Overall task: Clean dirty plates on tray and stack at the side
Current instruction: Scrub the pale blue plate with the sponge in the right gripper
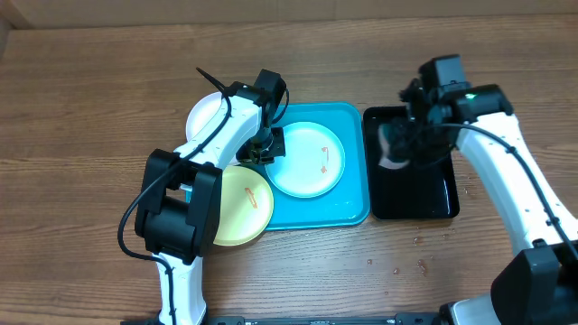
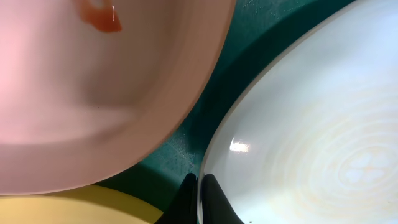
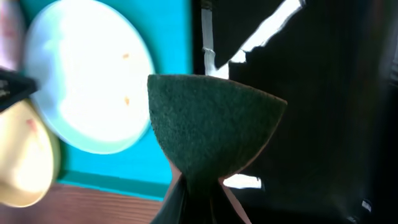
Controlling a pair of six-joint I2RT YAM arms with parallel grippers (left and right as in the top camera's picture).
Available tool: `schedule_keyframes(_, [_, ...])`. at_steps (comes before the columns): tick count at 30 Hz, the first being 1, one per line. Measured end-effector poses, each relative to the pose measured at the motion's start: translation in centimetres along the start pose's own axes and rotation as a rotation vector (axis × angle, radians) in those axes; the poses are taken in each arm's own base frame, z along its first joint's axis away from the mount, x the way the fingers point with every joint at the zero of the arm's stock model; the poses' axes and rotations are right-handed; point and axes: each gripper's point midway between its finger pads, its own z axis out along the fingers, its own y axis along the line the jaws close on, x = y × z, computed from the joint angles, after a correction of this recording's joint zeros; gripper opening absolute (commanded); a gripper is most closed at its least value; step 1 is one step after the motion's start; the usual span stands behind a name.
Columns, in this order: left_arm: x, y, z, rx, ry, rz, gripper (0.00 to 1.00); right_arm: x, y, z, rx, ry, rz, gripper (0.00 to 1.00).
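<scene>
Seemingly ready to scrub, the left pincer (image 2: 199, 182) gripped the rim of the pale blue plate (image 1: 307, 158) on the tray (image 1: 352, 209), so the right pincer (image 3: 196, 183), pinching a green sponge (image 3: 211, 118) over the black tray (image 1: 424, 200), next needed to cross to the plate's orange smears (image 1: 322, 150).

No writing, label, brand or number can be read in any view. The small orange-red marks on the pale blue plate (image 1: 302, 171) and the yellow-green plate (image 1: 237, 215) are smears, not letters or signs.
</scene>
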Motion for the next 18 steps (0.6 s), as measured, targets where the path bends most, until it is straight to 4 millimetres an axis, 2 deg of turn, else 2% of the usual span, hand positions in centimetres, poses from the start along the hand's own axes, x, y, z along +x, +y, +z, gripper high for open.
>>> schedule_keyframes(8, [0.0,0.0,0.0,0.000,0.000,0.000,0.04,0.0,8.3,1.4,-0.062,-0.080,-0.145,0.04])
schedule_keyframes(11, [0.0,0.0,0.0,0.000,0.000,0.000,0.04,0.4,10.1,2.0,-0.033,-0.105,-0.168,0.04])
schedule_keyframes(14, [0.0,0.0,0.0,0.000,0.001,0.000,0.04,0.5,11.1,3.0,0.002,-0.123,-0.177,0.04])
schedule_keyframes(18, [0.0,0.0,0.0,0.000,0.001,0.000,0.04,0.2,11.1,5.8,0.058,-0.113,-0.156,0.04])
